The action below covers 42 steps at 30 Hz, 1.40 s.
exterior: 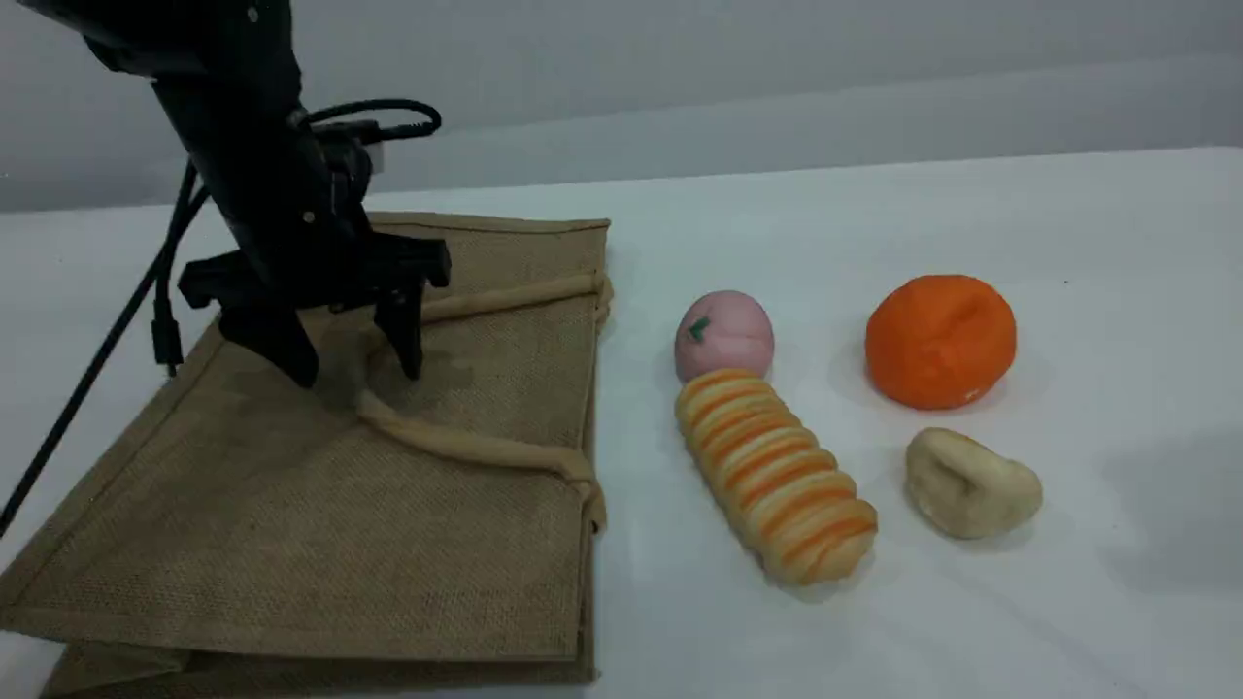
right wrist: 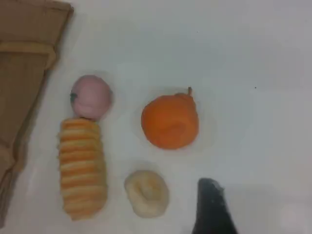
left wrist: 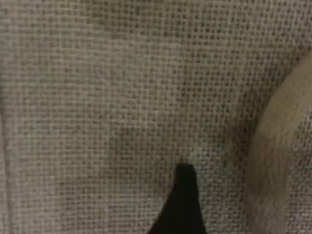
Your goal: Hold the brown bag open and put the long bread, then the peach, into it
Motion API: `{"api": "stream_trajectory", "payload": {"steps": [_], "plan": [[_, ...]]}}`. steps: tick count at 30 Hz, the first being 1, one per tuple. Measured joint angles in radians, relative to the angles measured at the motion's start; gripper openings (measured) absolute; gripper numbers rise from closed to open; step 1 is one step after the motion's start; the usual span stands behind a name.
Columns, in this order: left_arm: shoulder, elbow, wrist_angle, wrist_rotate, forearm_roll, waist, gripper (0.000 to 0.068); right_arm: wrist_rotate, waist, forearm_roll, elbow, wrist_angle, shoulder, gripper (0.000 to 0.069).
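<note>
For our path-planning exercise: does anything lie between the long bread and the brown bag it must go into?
Nothing visible lies on the table between the long bread and the brown bag. But the bag lies flat and closed, so no opening exists yet. The peach touches the bread's far end.

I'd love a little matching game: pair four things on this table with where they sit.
Things:
1. brown bag
2. peach
3. long bread
4. orange ball

Places:
A. touching the peach's near side
B. flat under the left gripper
C. right of the peach
D. between bag and orange ball

Pairs: 1-B, 2-D, 3-A, 4-C
</note>
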Motion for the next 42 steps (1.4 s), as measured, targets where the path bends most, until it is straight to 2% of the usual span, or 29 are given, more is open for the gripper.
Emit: {"api": "stream_trajectory", "payload": {"steps": [3,6,9,17,19,24,29,31,35,42], "plan": [[0.0,0.0,-0.019,0.0,-0.002,-0.009,0.0572,0.0,0.0,-0.001,0.0,0.0,0.0,0.0386],[0.003,0.0,-0.031,0.0,-0.003,-0.022,0.0523,0.0,0.0,-0.001,0.0,0.0,0.0,0.0386],[0.008,0.0,-0.049,0.0,-0.004,-0.032,0.044,0.0,0.0,-0.001,0.0,0.005,0.0,0.0386],[0.008,0.0,-0.056,0.014,-0.021,-0.038,0.0152,0.0,0.0,-0.007,0.0,0.018,-0.001,0.0386],[0.008,0.0,-0.053,0.017,-0.021,-0.038,0.0111,0.0,0.0,-0.007,0.0,0.018,-0.003,0.0386],[0.006,-0.001,-0.027,0.026,-0.021,-0.038,0.0101,0.0,0.0,-0.005,0.0,0.018,-0.002,0.0386],[-0.035,-0.044,0.025,0.104,-0.021,-0.037,0.0101,0.0,0.0,-0.004,0.0,0.018,-0.002,0.0386],[-0.061,-0.085,0.07,0.142,-0.021,-0.036,0.0101,0.008,0.0,0.009,0.0,0.018,-0.002,0.0386],[-0.107,-0.194,0.17,0.188,0.036,-0.035,0.0101,0.017,0.0,0.013,0.0,0.006,-0.002,0.0386],[-0.165,-0.403,0.375,0.31,0.027,-0.035,0.0101,0.018,0.0,0.016,0.001,-0.053,0.001,0.0386]]}}
